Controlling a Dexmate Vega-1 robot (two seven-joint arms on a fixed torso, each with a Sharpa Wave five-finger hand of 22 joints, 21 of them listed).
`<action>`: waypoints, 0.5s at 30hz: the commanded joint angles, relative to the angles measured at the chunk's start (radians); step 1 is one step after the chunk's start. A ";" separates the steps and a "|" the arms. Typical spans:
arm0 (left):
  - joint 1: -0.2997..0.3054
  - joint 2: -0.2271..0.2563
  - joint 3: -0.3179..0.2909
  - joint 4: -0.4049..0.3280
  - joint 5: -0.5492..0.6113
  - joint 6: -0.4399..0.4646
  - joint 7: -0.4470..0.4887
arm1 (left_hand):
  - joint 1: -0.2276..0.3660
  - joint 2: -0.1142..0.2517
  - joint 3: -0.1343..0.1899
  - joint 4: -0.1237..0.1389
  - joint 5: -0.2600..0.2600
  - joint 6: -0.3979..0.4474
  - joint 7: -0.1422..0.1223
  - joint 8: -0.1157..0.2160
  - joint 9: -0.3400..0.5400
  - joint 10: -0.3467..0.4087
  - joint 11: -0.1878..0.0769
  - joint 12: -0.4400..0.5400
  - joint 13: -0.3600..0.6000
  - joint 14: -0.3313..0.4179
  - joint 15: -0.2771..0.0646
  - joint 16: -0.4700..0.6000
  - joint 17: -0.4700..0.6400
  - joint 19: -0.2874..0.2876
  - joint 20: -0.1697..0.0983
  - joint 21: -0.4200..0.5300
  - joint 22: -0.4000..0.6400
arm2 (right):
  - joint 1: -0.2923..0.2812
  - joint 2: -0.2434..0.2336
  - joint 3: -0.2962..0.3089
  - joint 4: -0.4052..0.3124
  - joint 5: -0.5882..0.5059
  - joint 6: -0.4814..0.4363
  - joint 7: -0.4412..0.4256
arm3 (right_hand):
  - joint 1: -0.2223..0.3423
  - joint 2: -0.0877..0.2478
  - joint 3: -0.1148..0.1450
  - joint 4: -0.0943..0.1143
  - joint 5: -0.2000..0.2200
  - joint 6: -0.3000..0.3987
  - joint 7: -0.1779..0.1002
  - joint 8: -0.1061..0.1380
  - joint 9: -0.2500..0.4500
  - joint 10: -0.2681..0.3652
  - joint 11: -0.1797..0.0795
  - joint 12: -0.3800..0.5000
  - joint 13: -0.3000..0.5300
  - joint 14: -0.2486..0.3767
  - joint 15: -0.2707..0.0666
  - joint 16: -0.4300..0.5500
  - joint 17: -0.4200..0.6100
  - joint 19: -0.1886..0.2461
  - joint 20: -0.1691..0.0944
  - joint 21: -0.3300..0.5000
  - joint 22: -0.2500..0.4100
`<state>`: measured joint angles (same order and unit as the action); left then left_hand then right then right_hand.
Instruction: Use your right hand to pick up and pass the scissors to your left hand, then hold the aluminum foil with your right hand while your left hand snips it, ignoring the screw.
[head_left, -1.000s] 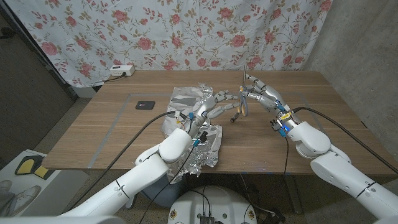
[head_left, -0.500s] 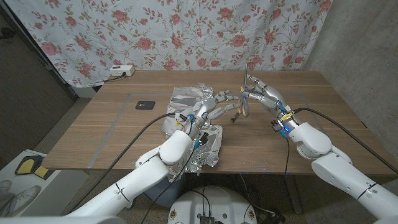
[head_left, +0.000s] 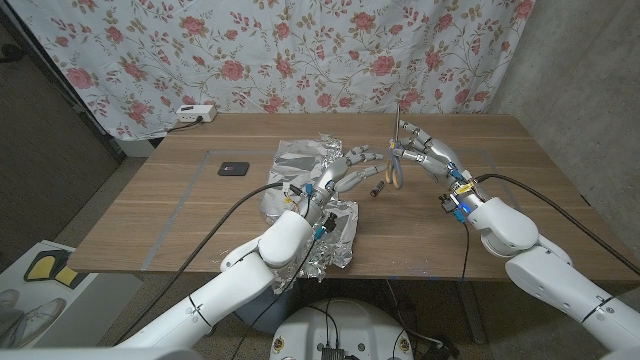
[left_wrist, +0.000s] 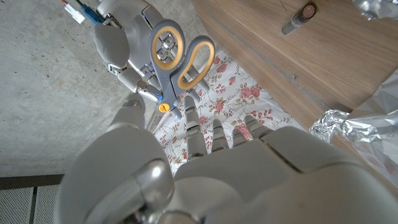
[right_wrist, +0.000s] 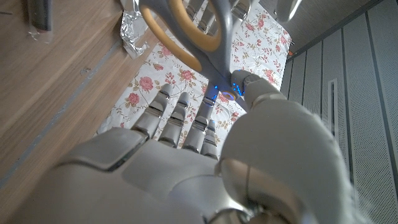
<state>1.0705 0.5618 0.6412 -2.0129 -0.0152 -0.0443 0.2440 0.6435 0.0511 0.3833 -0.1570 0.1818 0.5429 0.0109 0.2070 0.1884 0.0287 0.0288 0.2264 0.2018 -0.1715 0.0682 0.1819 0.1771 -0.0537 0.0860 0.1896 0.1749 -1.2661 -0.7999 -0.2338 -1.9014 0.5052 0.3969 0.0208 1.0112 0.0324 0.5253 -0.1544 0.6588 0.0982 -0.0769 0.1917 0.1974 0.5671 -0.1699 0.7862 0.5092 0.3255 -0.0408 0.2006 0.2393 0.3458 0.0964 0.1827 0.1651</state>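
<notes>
The right hand holds the scissors raised above the table, blades up, yellow-lined handles toward the left hand. The left hand is spread with nothing held, apparently just short of the handles. Crumpled aluminum foil lies beneath it; the screw lies nearby.

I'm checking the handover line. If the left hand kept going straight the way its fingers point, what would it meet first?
Most likely the scissors, held up by the right hand. In the left wrist view the left hand's fingers point at the handle loops, just short of them. The screw lies lower, on the table; depth is hard to judge.
</notes>
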 joint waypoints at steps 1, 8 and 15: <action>-0.003 -0.040 0.022 0.015 0.007 0.008 0.025 | 0.012 0.000 0.003 0.001 0.007 0.006 0.016 -0.002 0.005 0.002 0.012 0.008 0.006 -0.023 0.007 0.005 0.001 0.007 0.010 0.006 0.002 | -0.028 -0.017 0.033 -0.007 0.006 0.011 0.002 | 0.002 0.014 0.001 -0.001 0.005 0.010 0.002 0.002 0.003 0.008 -0.019 0.034 0.035 -0.004 -0.166 0.004 0.002 -0.001 0.001 0.006 0.004; -0.018 -0.056 0.043 0.028 0.001 0.014 0.013 | 0.022 0.004 0.007 -0.003 0.012 0.042 0.005 0.009 0.006 0.011 -0.003 0.011 0.006 -0.016 -0.004 0.006 0.001 0.012 -0.003 0.007 0.002 | -0.048 -0.025 0.058 -0.013 0.014 0.018 0.005 | 0.002 0.014 0.000 -0.001 0.005 0.011 0.002 0.002 0.003 0.010 -0.019 0.036 0.034 -0.004 -0.166 0.004 0.002 -0.001 0.000 0.006 0.004; -0.013 -0.066 0.055 0.016 -0.006 0.031 0.016 | 0.026 0.004 0.008 -0.005 0.014 0.043 0.011 0.008 0.006 0.013 -0.003 0.012 0.006 -0.013 -0.003 0.007 0.001 0.013 -0.003 0.007 0.002 | -0.066 -0.031 0.078 -0.023 0.020 0.017 0.009 | 0.001 0.014 -0.001 0.000 0.006 0.011 0.001 0.002 0.003 0.009 -0.017 0.037 0.034 -0.005 -0.166 0.005 0.003 0.000 0.001 0.006 0.004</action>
<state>1.0598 0.5166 0.6750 -1.9949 -0.0135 -0.0329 0.2581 0.6556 0.0552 0.3864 -0.1601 0.1888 0.5809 0.0163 0.2110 0.1884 0.0342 0.0231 0.2340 0.2018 -0.1715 0.0680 0.1819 0.1771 -0.0426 0.0858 0.1897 0.1747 -1.3056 -0.8208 -0.1860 -1.9128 0.5164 0.4086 0.0246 1.0119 0.0391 0.5252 -0.1544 0.6588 0.0982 -0.0769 0.1917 0.1974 0.5633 -0.1738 0.7862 0.5092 0.3255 -0.0408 0.2006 0.2393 0.3459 0.0964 0.1828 0.1651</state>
